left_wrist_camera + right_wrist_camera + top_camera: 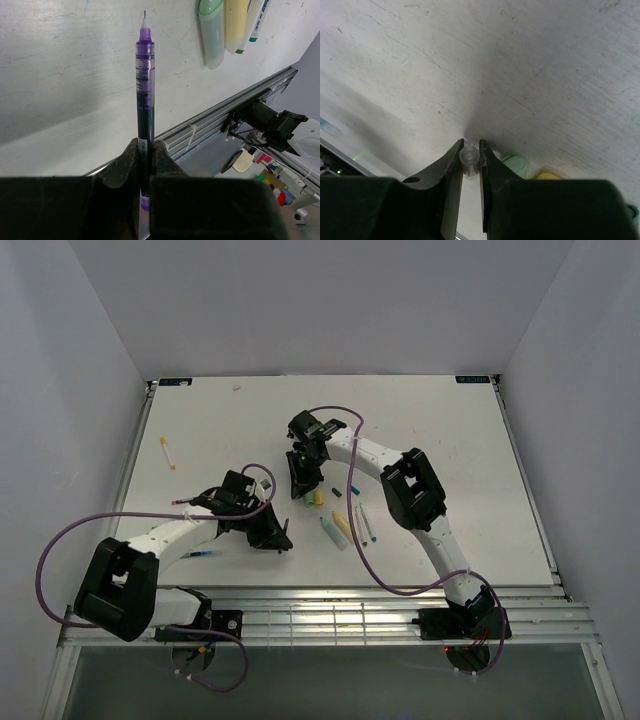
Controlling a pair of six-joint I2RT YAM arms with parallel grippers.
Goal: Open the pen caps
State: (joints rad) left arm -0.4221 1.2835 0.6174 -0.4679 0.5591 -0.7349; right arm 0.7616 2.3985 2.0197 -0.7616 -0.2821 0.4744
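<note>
The left gripper [145, 147] has its jaws closed almost together on the lower barrel of a purple pen [145, 75]. The pen stands straight out ahead of them with its bare tip farthest away, and no cap is on it. Its purple rear end shows between the fingers. Ahead and to the right of these jaws lie a green highlighter [212, 35] and a yellow highlighter [236, 22], both cut off by the top edge of the view. The right gripper [469, 145] is narrowed to a thin gap and pinches a small clear cap [469, 158] just behind its fingertips. Only the cap's round end shows, and the rest is hidden between the fingers. Whether that cap touches the table [530, 75] cannot be told. Just beyond the right finger, a green cap [515, 163] and a yellow cap [547, 176] peep out, mostly covered by the finger. From above, a teal cap [337, 492] lies near these, to the right of the right jaws.
</note>
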